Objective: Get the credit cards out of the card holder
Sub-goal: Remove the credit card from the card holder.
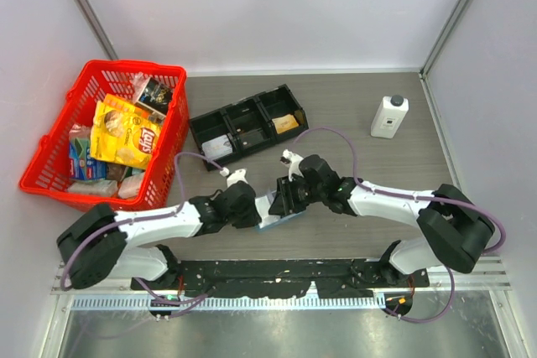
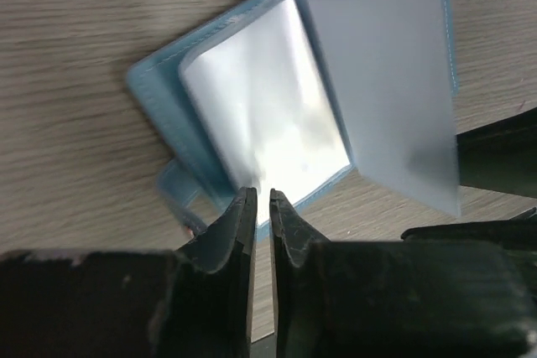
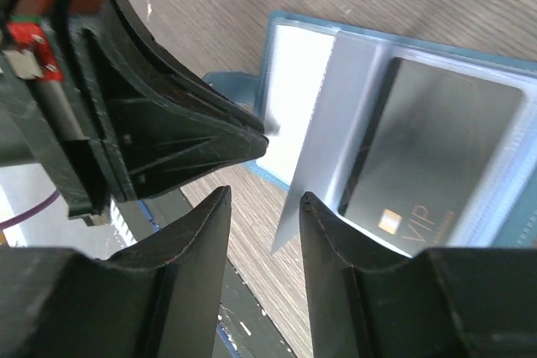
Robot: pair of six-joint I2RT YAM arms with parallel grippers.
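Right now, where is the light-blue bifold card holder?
In the top view, the light-blue bifold card holder lies open at centre, between the left pincer and the right pincer, just below the black three-compartment tray.

Pale walls [image 1: 277, 6] enclose a grey wood-grain table [image 1: 352, 98] under even light.

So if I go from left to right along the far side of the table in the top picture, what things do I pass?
red basket full of snacks → black tray → white bottle
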